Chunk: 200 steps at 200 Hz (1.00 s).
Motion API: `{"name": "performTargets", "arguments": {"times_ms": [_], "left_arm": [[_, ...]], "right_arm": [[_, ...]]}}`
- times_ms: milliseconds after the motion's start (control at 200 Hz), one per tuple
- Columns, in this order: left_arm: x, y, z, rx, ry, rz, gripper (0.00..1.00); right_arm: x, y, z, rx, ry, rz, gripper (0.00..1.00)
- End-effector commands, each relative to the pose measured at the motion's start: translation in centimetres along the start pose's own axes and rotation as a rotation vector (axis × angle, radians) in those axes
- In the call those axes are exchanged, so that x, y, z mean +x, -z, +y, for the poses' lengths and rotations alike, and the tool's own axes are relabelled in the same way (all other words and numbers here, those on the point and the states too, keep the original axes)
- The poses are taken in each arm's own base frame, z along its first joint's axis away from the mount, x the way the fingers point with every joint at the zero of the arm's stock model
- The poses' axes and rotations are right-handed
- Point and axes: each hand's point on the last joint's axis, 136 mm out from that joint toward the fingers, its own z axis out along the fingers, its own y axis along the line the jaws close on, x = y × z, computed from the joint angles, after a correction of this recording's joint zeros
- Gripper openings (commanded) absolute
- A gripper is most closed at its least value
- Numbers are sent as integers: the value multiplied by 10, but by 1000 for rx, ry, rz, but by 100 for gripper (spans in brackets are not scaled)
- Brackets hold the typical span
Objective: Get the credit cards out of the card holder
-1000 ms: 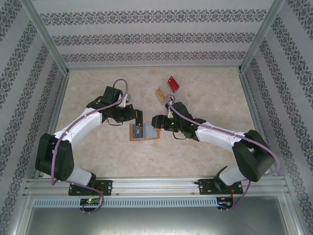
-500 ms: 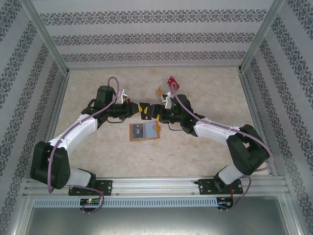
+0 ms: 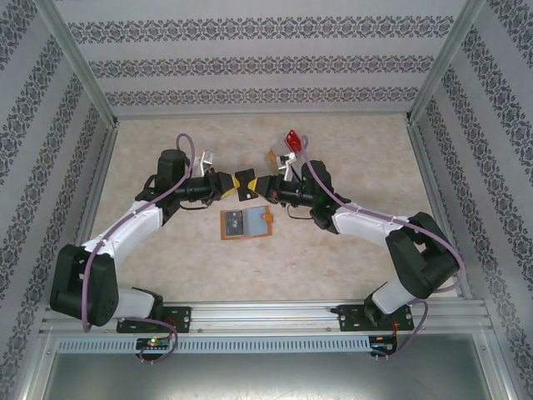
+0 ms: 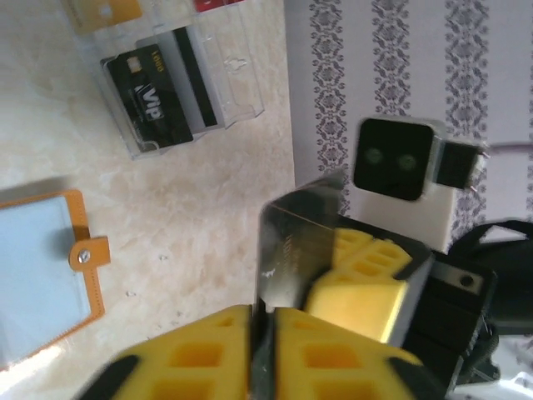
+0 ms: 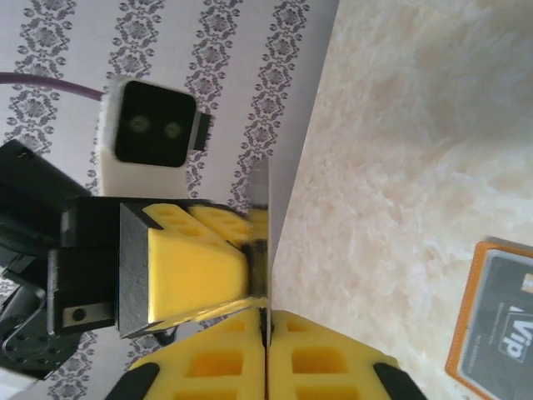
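Your right hand [image 5: 266, 321] pinches a credit card [image 4: 291, 242]; your left hand [image 4: 262, 321] sits narrow around it, grip unclear. Beneath them the card holder [image 4: 90, 250] holds one card; past them, the clear tray [image 4: 233, 83] holds another.

In the left wrist view, the card holder [image 4: 42, 267] runs off leftward (slightly blurred).

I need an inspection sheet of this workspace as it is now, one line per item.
Surface: beige marbled table, nothing spilled.
Job's things: card holder lies open on the table; one credit card is up between both tools.
Clutter: clear tray with a black card; red card near it.
Tools: right tool shut on the credit card; left tool around it, grip unclear.
Cables: purple cable along each arm.
Surroundings: patterned walls.
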Motion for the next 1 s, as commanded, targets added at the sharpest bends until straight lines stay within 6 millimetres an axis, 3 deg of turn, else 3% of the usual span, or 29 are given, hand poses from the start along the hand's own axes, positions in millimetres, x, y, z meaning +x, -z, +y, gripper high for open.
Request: {"name": "performTargets", "arguments": {"times_ms": [0,50,115,270,395,545,814,994], "left_arm": [[-2,17,-3,-74,-51,-45,46],[-2,24,8,-149,-56,-56,64],[-3,35,21,-248,-73,-75,79],[-12,65,57,-508,-155,-178,94],[-13,83,79,-662,-189,-204,98],[-15,93,87,-738,-225,-209,99],[-15,95,88,-745,-249,-208,99],[-14,93,91,-745,-244,-196,100]], "right_arm": [[-8,10,-5,58,81,-49,1],[-11,14,-14,121,110,-53,0],[-15,23,-29,223,155,-58,0],[-32,56,-68,546,333,-63,0],[-50,76,-84,722,464,-41,0],[-68,83,-99,862,582,27,0],[-83,59,-130,864,577,172,0],[-90,56,-150,904,559,203,0]]}}
